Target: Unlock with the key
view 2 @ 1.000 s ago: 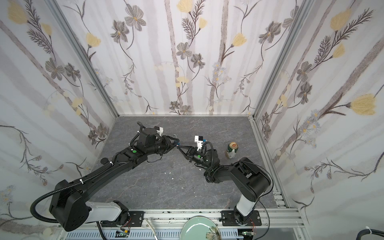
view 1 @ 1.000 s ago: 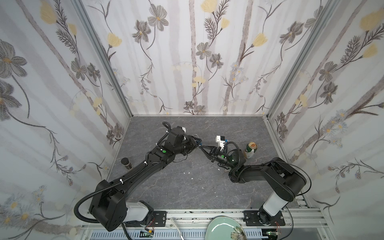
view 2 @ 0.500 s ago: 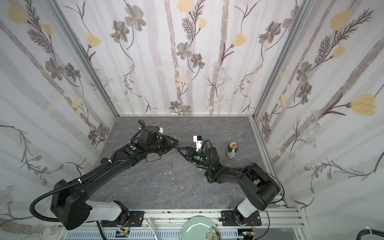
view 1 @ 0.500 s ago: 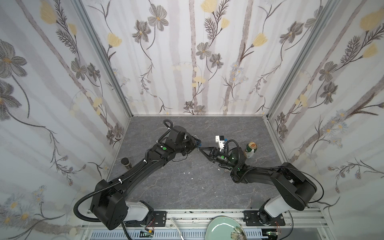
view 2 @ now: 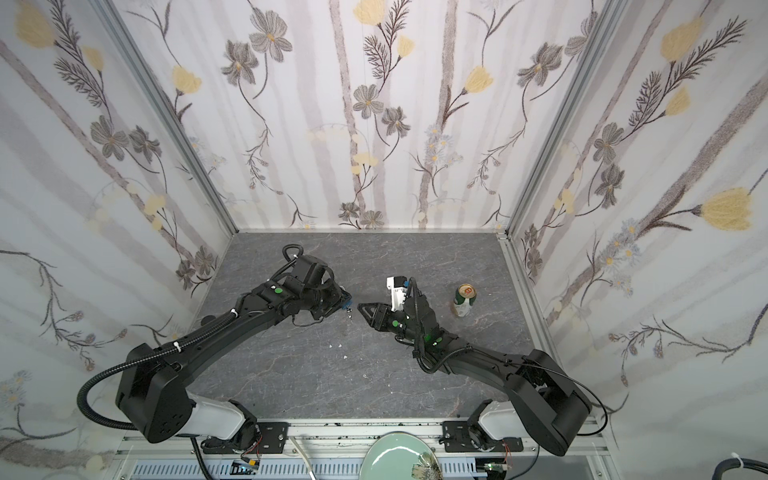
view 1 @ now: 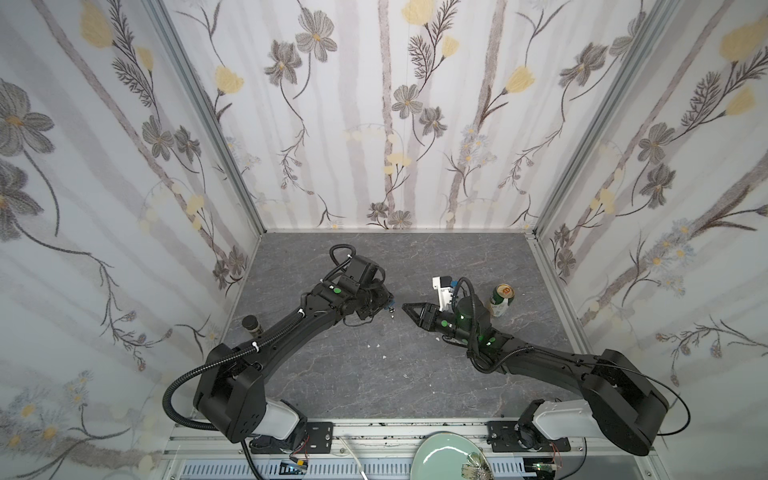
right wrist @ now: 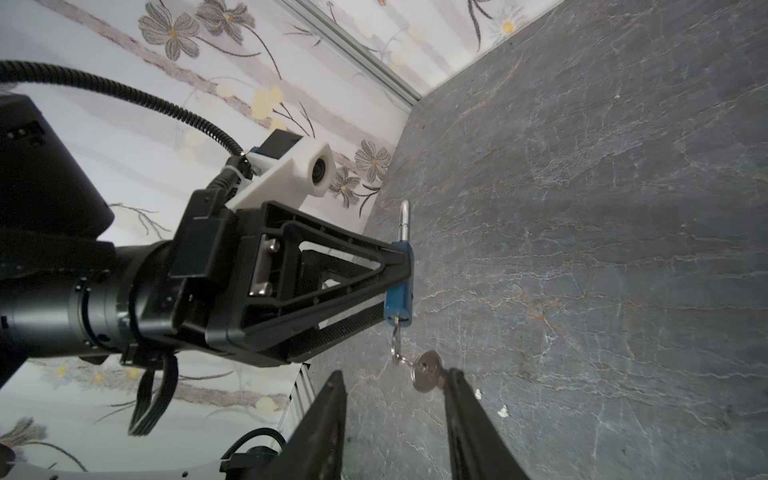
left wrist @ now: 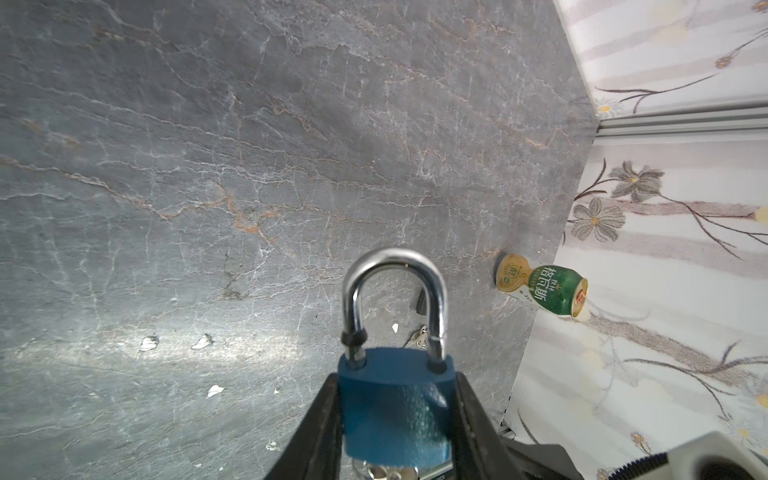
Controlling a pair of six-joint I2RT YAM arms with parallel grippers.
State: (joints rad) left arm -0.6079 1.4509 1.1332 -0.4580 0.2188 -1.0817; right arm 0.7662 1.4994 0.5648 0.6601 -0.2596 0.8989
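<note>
Can (view 1: 501, 300) stands upright on the table (view 1: 374, 386) near the right wall, green label, contents not visible. Pale green plate (view 1: 436, 453) sits past the table's front edge, cut off by the frame, with a small speckled thing on it that is too small to name. Small dark pot (view 1: 251, 325) stands by the left wall; a top view shows it clearly, while in the stereo twin the left arm hides most of it. Left claw (left wrist: 395, 378) is pinching the blue padlock (left wrist: 395, 411) by its body, above the table's middle, with the shackle (left wrist: 395, 258) pointing crosswise to the fingers. Whether the shackle is released I cannot tell. Both top views reduce the padlock to a blue speck at the claw tip. The right wrist view adds what the left cuts off: a key ring (right wrist: 397, 338) hangs from the padlock's lower end, with a round-headed key (right wrist: 426, 370) dangling from it. Right claw (right wrist: 395, 376) is spread, nothing between its fingers (right wrist: 328, 419); the key head lies just beside one fingertip, contact unclear. From above, those fingers overlap, so the gap is unreadable. White flecks (view 1: 378, 345) are scattered on the table.
</note>
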